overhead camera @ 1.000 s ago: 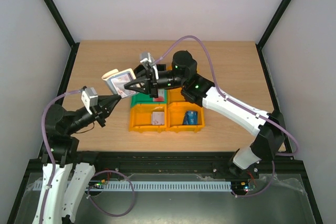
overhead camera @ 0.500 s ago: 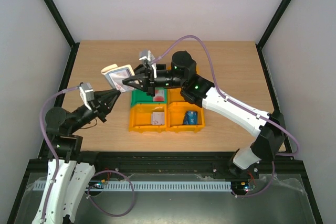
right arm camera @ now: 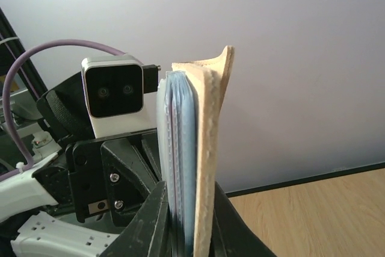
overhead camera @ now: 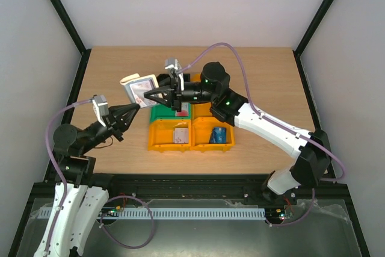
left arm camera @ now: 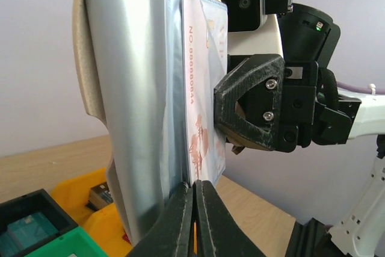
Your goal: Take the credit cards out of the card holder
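Note:
The card holder (overhead camera: 139,87), pale grey-blue with a tan back, hangs in the air above the bins. My right gripper (overhead camera: 148,95) is shut on it. In the right wrist view the holder (right arm camera: 195,148) stands edge-on between the two fingers (right arm camera: 157,209). A white-pink credit card (left arm camera: 204,76) sits in the clear sleeve of the holder (left arm camera: 132,88). My left gripper (left arm camera: 195,183) is shut at the card's lower edge, which runs into the seam between its tips. From above, the left gripper (overhead camera: 142,106) touches the holder from below left.
Under the holder stand two orange bins (overhead camera: 157,142), one holding a white-pink card (overhead camera: 180,134), the other a blue card (overhead camera: 219,135). A green bin (overhead camera: 159,114) has a red card (overhead camera: 180,112) in it. A black bin (left arm camera: 30,221) shows in the left wrist view.
The right gripper has carried the card holder slightly right. The left arm has moved a little, its gripper staying at the holder's lower edge.

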